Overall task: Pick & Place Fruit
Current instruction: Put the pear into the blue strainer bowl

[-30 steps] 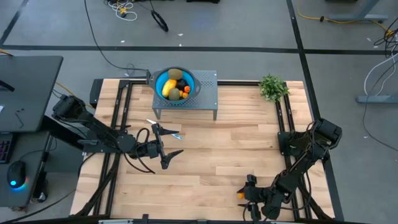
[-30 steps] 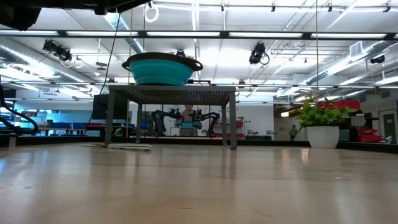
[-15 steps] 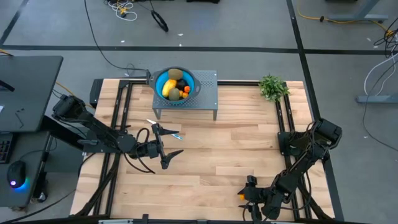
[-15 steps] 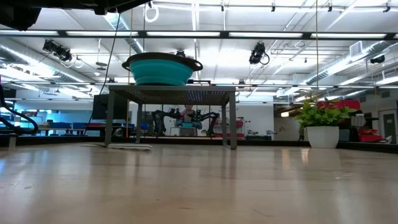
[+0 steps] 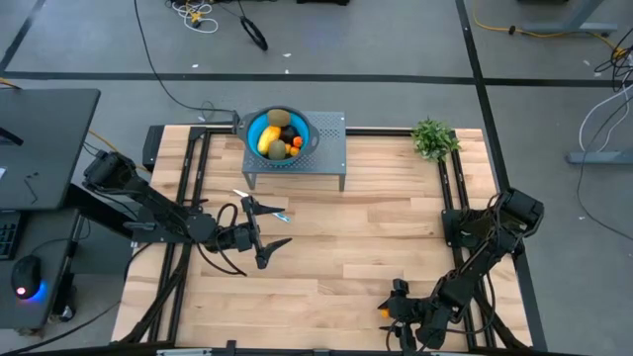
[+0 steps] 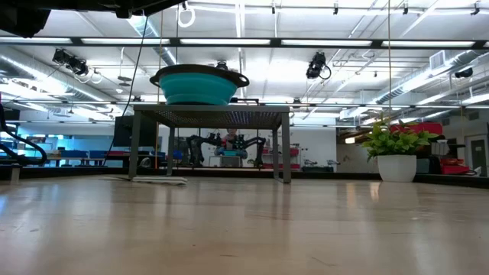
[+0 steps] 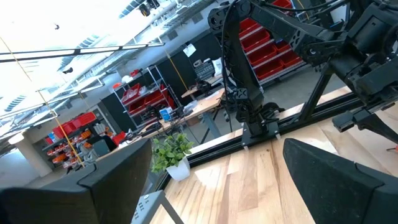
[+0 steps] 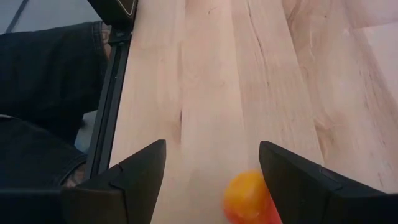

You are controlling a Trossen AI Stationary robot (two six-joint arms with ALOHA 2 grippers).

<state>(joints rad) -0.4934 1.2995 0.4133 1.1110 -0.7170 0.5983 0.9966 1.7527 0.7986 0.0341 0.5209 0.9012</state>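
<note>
I see the fruit (image 5: 278, 137) piled in the blue bowl (image 5: 300, 126) on the grey stand (image 5: 331, 148) at the table's (image 5: 346, 247) far edge. One orange piece (image 8: 246, 196) lies at the near edge, between my right gripper's (image 5: 397, 314) spread, empty fingers, arm folded low. My left gripper (image 5: 259, 235) hovers before the stand, wide open, arm stretched flat.

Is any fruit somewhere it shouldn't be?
Yes. One orange fruit lies alone on the wooden table, right by the open right gripper at the near edge. The other fruit sits in the blue bowl on the grey stand.
</note>
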